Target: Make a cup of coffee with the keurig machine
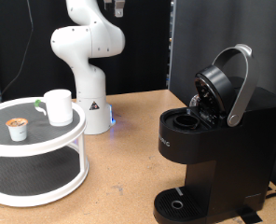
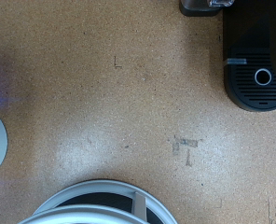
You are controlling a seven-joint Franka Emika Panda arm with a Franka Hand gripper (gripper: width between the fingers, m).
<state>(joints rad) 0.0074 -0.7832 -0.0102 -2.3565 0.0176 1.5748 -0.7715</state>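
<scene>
Whether the gripper's jaws stood wide or narrow could not be told from either view, though the exterior view had the cup well below them. The white cup [image 1: 57,105] stood upright on the top tier of a round white two-tier stand [image 1: 45,140] at the exterior view's left, handle towards the left, with a small white pod [image 1: 19,129] just beside it on the same tier. The keurig machine [image 1: 213,140] sat well apart at the exterior view's right, its lid raised and the silver-grey handle [image 1: 239,84] tilted up, the brew chamber open. The Panda arm's white base [image 1: 91,103] rose between them, behind on the cork-topped table [image 1: 129,159]. The wrist view looked straight down on the table, the machine's drip tray [image 2: 257,79] and the stand's rim [image 2: 101,201].
</scene>
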